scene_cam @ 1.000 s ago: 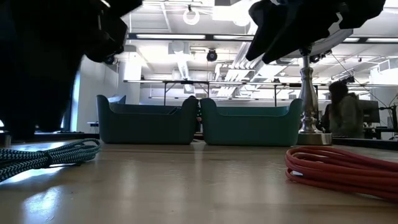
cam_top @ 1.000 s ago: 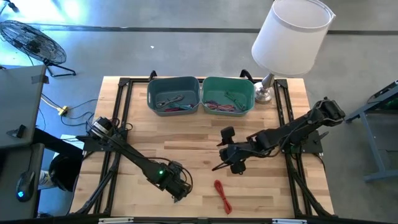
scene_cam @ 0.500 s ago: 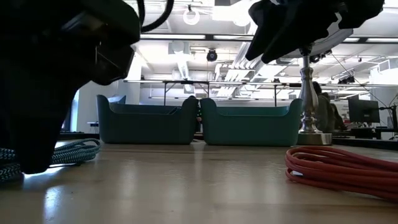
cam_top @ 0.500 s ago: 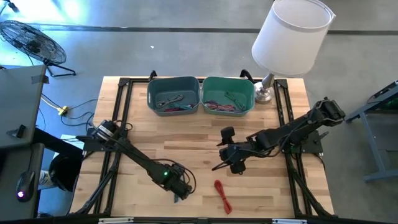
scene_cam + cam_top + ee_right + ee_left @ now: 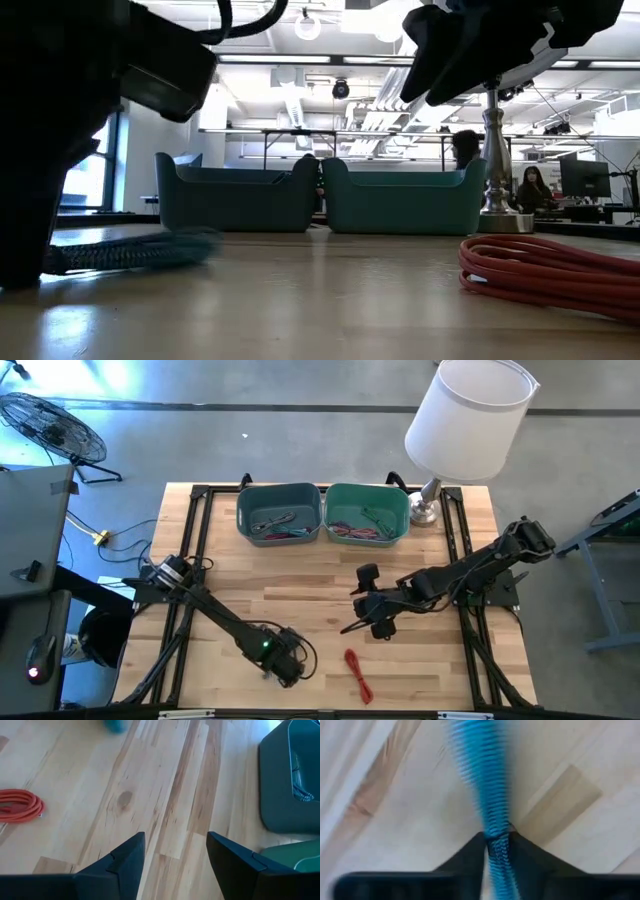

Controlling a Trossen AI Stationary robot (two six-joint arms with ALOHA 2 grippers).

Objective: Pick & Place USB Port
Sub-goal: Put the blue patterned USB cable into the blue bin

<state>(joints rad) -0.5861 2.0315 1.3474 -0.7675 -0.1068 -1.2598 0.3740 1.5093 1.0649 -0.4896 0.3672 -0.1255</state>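
Left gripper [image 5: 496, 851] pinches the blue braided cable [image 5: 482, 785] low at the table's [image 5: 230, 570] near edge; I see its length run straight ahead from the fingers. Right gripper [image 5: 175, 862] waits agape, farther off.

No legible text, label, brand, number or sign in any view. Nothing readable on any surface checked.
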